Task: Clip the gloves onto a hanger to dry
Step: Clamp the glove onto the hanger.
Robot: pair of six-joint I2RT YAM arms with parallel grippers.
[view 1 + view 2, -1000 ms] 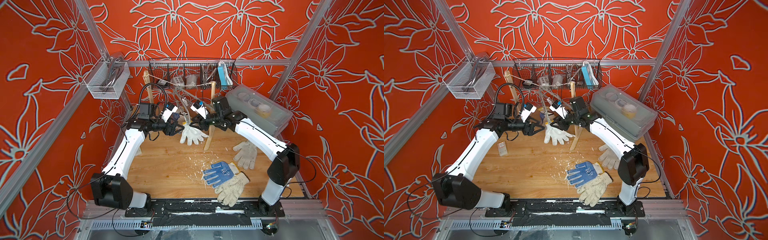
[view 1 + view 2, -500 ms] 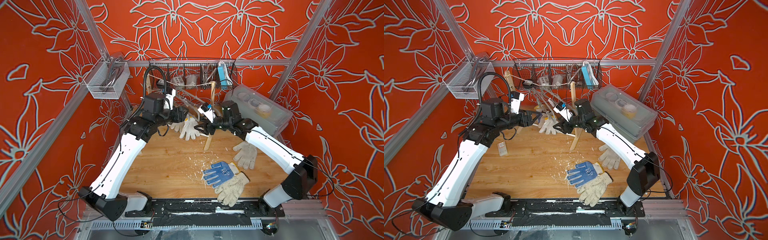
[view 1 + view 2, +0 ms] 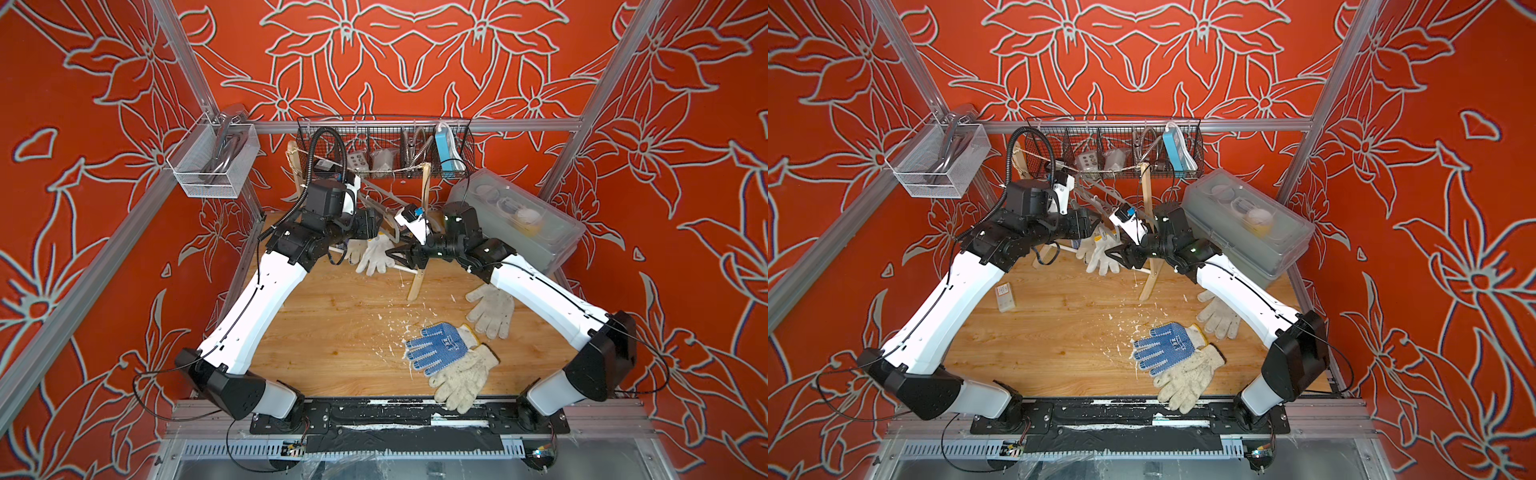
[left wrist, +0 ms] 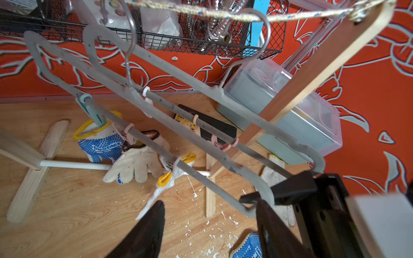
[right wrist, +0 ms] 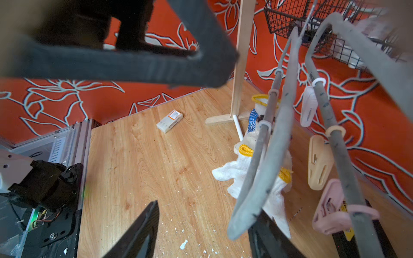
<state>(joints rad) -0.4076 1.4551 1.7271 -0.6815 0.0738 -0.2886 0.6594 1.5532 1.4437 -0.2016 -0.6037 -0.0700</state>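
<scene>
A clipping cycle is judged complete: the left gripper and right gripper are held wide, gripping nothing, beside the hanger at far centre, where the hung gloves are clipped. Three loose gloves (one a blue-dotted glove) lie on the table, near right; one is to be fetched next.

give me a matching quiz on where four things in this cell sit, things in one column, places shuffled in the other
Things:
1. front blue-dotted glove
2. small white box
3. clear lidded bin
4. wire basket

Places:
a. hung on the back rail
b. overlapping an off-white glove
c. alone beside the left arm
d. far right corner

Pairs: 1-b, 2-c, 3-d, 4-a
</scene>
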